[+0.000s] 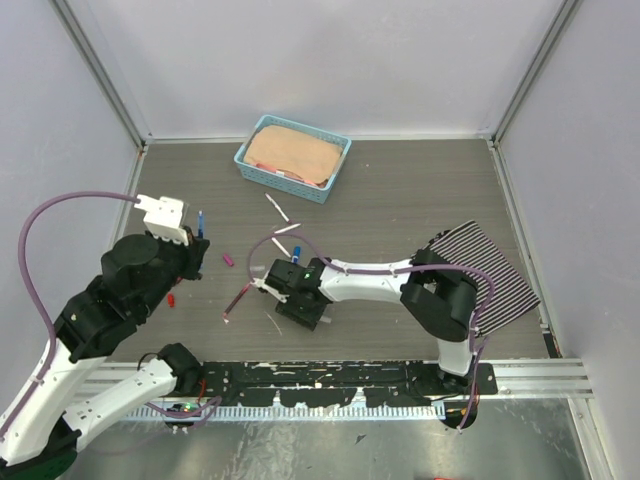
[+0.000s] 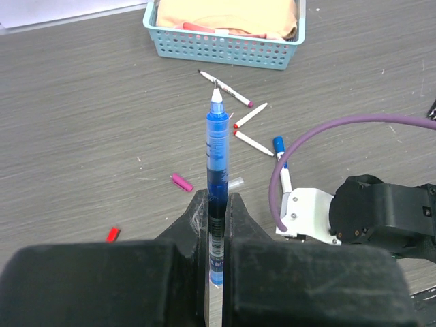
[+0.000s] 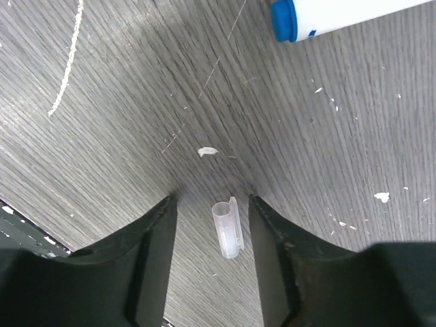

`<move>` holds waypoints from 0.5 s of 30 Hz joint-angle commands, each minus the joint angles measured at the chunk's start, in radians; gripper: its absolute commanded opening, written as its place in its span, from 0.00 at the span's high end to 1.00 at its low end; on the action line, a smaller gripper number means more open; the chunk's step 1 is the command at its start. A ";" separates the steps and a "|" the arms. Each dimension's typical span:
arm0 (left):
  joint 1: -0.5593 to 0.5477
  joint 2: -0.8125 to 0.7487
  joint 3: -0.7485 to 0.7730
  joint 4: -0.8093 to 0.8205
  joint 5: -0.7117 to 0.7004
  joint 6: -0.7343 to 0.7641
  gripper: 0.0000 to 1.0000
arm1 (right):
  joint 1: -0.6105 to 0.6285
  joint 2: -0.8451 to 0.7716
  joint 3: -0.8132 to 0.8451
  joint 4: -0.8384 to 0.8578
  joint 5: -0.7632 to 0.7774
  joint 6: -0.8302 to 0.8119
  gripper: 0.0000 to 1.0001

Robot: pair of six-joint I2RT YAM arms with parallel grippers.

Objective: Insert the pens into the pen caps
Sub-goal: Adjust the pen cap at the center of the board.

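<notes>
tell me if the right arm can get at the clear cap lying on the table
Likely yes. The right gripper is low over the table with its jaws open, and the clear cap lies flat between the two fingers, touching neither. Nothing covers it or blocks the gap.

Soft, even overhead light throughout. Top view sharp, with faint shadows on the table [image 1: 420, 200]. In the wrist views the blue pen [image 2: 216, 150] and table grain are crisp; the left gripper [image 2: 218, 201] and right gripper [image 3: 211, 201] look dark and blurred along the lower edge.
</notes>
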 commanded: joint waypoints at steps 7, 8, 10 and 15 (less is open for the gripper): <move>0.003 -0.013 0.013 -0.022 -0.026 0.010 0.97 | 0.005 -0.128 0.050 0.087 0.217 0.165 0.16; 0.004 -0.013 0.013 -0.022 -0.023 0.012 0.97 | 0.006 -0.155 0.046 0.099 0.258 0.234 0.15; 0.003 -0.011 0.010 -0.015 -0.021 0.012 0.97 | 0.006 -0.218 0.023 0.105 0.373 0.454 0.13; 0.003 0.002 -0.008 0.008 -0.001 0.010 0.97 | 0.006 -0.310 -0.034 -0.127 0.537 1.176 0.13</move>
